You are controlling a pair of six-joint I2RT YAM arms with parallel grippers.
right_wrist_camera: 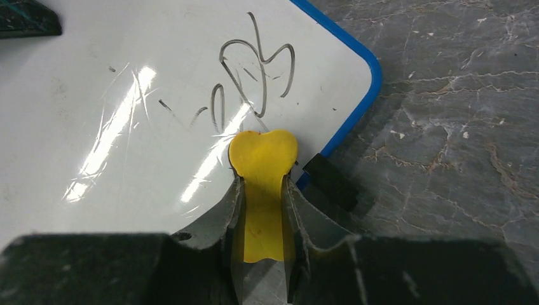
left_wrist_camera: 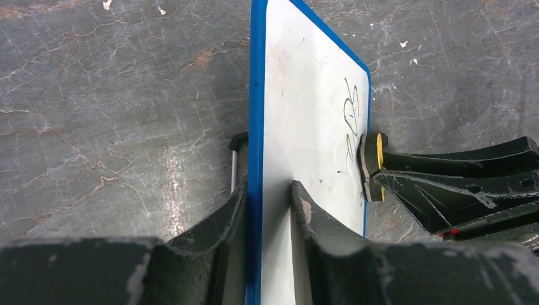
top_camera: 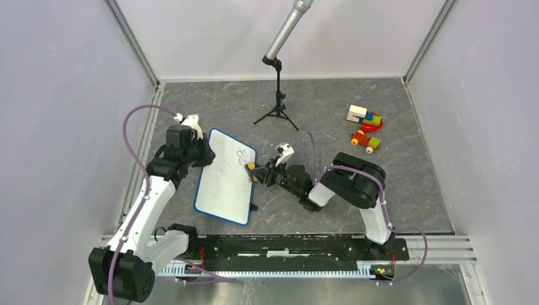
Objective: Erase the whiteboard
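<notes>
The whiteboard [top_camera: 224, 178], white with a blue rim, is tilted up off the table, with black scribbles [top_camera: 241, 157] near its far right corner. My left gripper [top_camera: 202, 149] is shut on its far left edge; the left wrist view shows the rim [left_wrist_camera: 257, 127] pinched between the jaws. My right gripper [top_camera: 260, 173] is shut on a yellow eraser [right_wrist_camera: 262, 162] whose pad presses on the board just below the scribbles [right_wrist_camera: 254, 76]. The eraser also shows in the left wrist view [left_wrist_camera: 372, 166]. A black clip [right_wrist_camera: 330, 181] sits on the board's right edge.
A silver pole on a black tripod [top_camera: 278, 101] stands behind the board. Coloured toy blocks [top_camera: 364, 117] and a small toy car [top_camera: 365, 140] lie at the far right. A metal rail [top_camera: 286, 248] runs along the near edge.
</notes>
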